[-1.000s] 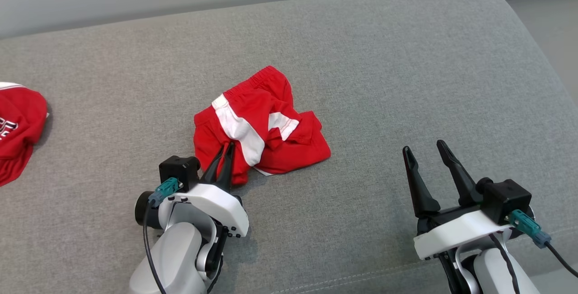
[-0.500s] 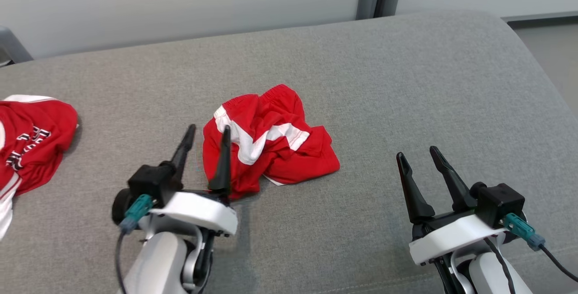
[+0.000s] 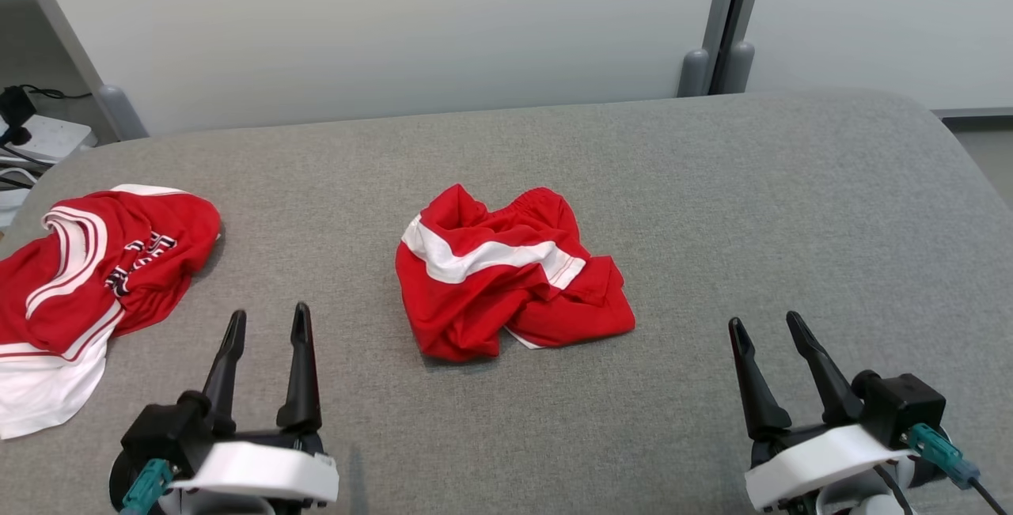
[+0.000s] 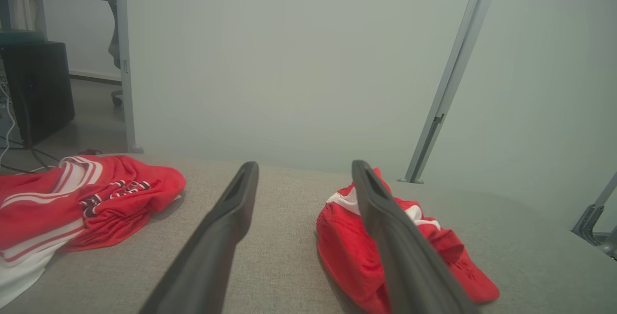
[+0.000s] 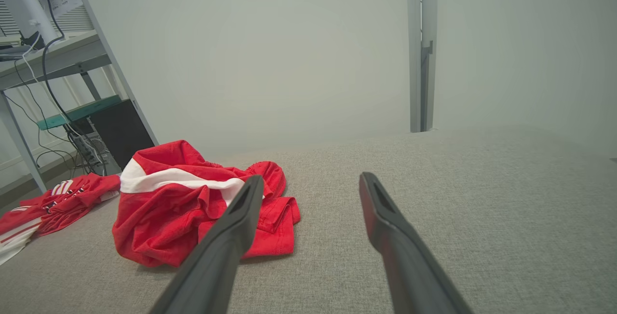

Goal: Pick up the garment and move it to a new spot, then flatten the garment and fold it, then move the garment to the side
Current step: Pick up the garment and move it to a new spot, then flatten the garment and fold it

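The garment, red shorts with a white band, lies crumpled in a heap about midway between the left and right edges of the grey cushion. Its own folds hide much of it. The waistband shows only as a gathered strip at the back of the heap, and how the legs lie under the top layers cannot be made out. In the left wrist view one finger of that arm's pincer crosses in front of the heap and covers its middle. In the right wrist view a finger covers the heap's near corner.

The left gripper is released, its fingers spread with bare cushion showing between them. It sits toward the cushion's front left corner, apart from the garment, and its body is cut off by the bottom of the head view. The right gripper is likewise released and grasps nothing. It is toward the front right corner, well apart from the garment, and its arm is cut off too.

A second red piece, a jersey with white trim and dark lettering too creased to read, lies at the cushion's left edge, partly cut off by the frame. Behind the back edge stands a pale partition with a grey post. Beyond the back left corner are a white power strip and cables.
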### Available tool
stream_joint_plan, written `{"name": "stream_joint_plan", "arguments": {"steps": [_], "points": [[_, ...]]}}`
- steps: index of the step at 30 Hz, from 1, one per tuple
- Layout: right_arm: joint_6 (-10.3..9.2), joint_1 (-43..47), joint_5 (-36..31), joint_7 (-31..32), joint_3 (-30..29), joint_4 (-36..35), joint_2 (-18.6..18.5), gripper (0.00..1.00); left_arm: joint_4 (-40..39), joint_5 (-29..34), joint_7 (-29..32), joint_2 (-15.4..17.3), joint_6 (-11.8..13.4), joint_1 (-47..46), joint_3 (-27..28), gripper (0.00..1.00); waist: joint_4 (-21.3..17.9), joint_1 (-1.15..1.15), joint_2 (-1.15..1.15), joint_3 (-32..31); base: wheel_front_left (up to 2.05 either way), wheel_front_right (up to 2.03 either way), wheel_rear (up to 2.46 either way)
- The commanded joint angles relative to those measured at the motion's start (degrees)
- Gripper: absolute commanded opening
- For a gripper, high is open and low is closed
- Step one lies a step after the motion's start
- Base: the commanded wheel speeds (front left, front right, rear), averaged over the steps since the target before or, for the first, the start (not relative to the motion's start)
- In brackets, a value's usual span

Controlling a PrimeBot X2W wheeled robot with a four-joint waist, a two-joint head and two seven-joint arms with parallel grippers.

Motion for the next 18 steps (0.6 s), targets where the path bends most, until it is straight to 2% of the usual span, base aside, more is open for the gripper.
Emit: {"name": "stream_joint_plan", "arguments": {"steps": [1,14,18], "points": [[0.08,-0.3,-0.5,-0.8,0.8,-1.6,0.0,1.0,-1.6,1.4,-0.3,0.3,-0.7,-0.3,2.4,1.0,0.5,0.0,0.0,-0.5,0.0,0.0,0.0],[0.08,5.1,0.3,-0.8,-0.2,-2.1,0.0,1.0,-3.5,1.1,-0.3,0.3,0.6,6.9,3.8,1.0,1.5,0.0,0.0,-3.2,0.0,0.0,0.0],[0.08,5.3,0.5,-0.8,0.2,-2.3,0.0,1.0,-3.7,3.4,-0.3,0.3,0.1,7.6,4.4,1.0,1.4,0.0,0.0,-3.4,0.0,0.0,0.0]]}}
